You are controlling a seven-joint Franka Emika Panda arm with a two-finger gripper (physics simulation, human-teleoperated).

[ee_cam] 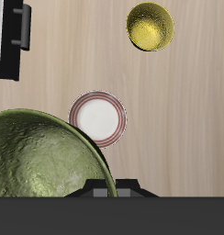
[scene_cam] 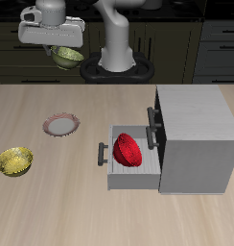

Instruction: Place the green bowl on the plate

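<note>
The green bowl (scene_cam: 66,56) hangs high above the back of the table, held at its rim by my gripper (scene_cam: 58,45), which is shut on it. Seen from the wrist, the green bowl (ee_cam: 40,156) fills much of the frame close to the camera, its speckled olive inside showing. The plate (scene_cam: 61,124), small with a reddish-brown rim and pale centre, lies flat on the table well below and nearer the front edge than the bowl; in the wrist view the plate (ee_cam: 97,117) peeks out just beyond the bowl's rim.
A brighter yellow bowl (scene_cam: 15,161) (ee_cam: 150,26) rests on the table nearer the front edge. A grey cabinet (scene_cam: 196,135) has its drawer (scene_cam: 128,171) pulled open with a red bowl (scene_cam: 128,151) inside it.
</note>
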